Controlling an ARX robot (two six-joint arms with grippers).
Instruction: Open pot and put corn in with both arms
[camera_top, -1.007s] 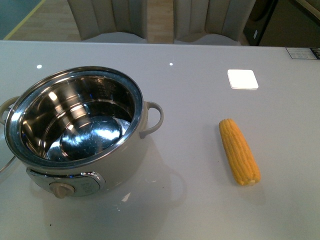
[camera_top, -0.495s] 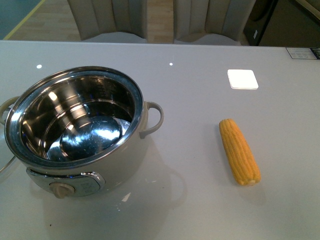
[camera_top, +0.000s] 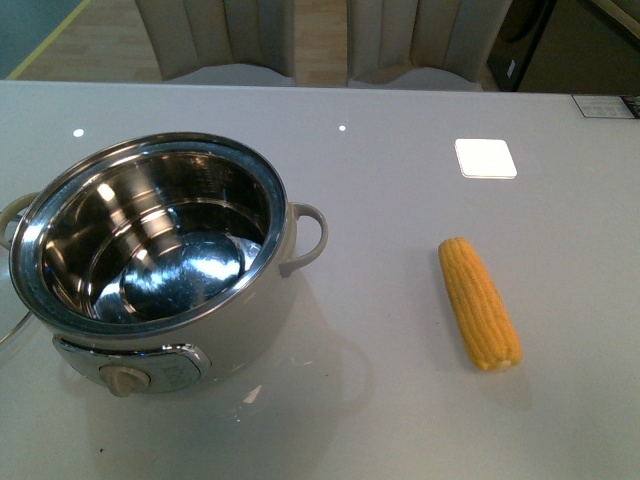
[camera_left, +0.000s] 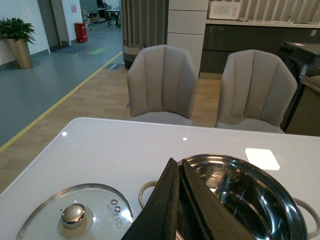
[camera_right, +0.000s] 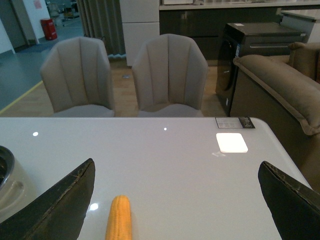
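Where the corn (camera_top: 479, 303) lies on the table (camera_top: 380, 190), right of the open pot (camera_top: 150, 260) and well apart, we read its long axis near-to-far, narrow end away. Glass lid (camera_left: 75, 217) rests beside the pot. Right gripper (camera_right: 176, 165) gapes wide, empty, with the corn showing between its fingers. Left gripper (camera_left: 178, 195) looks pressed closed, apparently empty.

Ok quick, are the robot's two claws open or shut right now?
Left gripper: shut, holding nothing.
Right gripper: open wide, empty; the corn is not in it.
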